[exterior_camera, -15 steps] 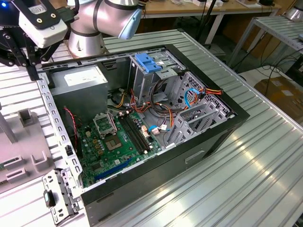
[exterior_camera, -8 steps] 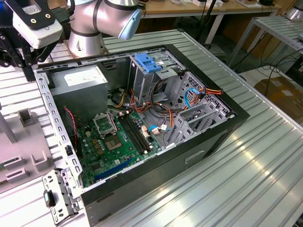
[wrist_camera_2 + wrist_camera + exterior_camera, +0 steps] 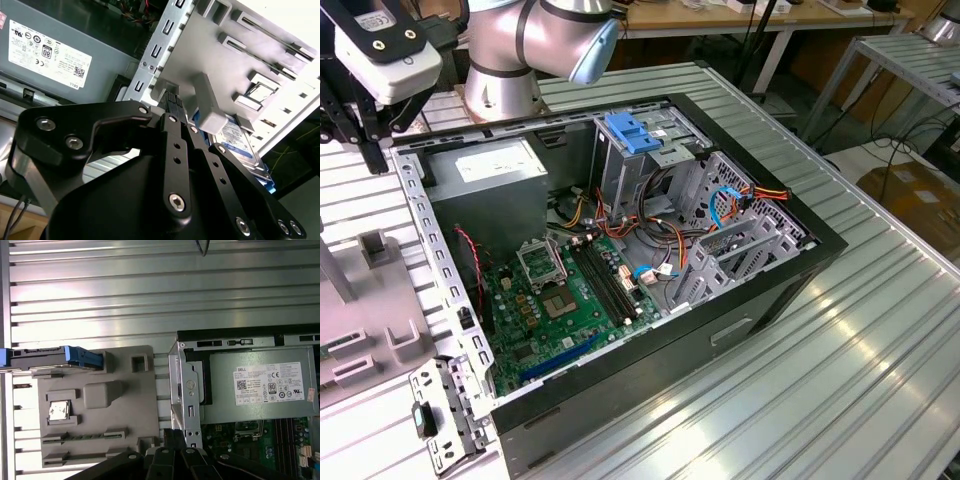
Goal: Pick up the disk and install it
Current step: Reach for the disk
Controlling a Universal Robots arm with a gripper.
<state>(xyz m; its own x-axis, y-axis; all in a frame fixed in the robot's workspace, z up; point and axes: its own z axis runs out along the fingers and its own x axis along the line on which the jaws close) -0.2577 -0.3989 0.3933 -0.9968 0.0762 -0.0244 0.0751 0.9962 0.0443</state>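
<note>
Ribbed aluminium is forming the desk (image 3: pixel 820 380). On its nearest part, toward the exterior view's left, a small perforated metal bracket (image 3: pixel 440 420) is lying just beside the corner of an open black computer case (image 3: pixel 720 330). Inside the case a green circuit board (image 3: pixel 560 310) is lying flat on the near side, with coloured wires running behind it.

To the exterior view's left of the case, a grey tray (image 3: pixel 360 340) with raised blocks and slots is sitting on the desk. The disk (image 3: pixel 47 357) is resting in that tray, outside the case. In the first wrist view it is showing edge-on with its blue side rail. In the second wrist view its white label with a blue band is peeking out from behind a grey block of the tray.

Farther back in the case a metal drive cage (image 3: pixel 620 165) is standing with a blue handle (image 3: pixel 632 132) on top. A grey power supply (image 3: pixel 490 175) is sitting in the far left corner.

The end effector (image 3: pixel 171 102) is hanging over the tray's edge next to the case's metal frame. Its fingers are clenched together on nothing, apart from the disk. Farthest off, the silver arm (image 3: pixel 535 40) is rising from the desk.
</note>
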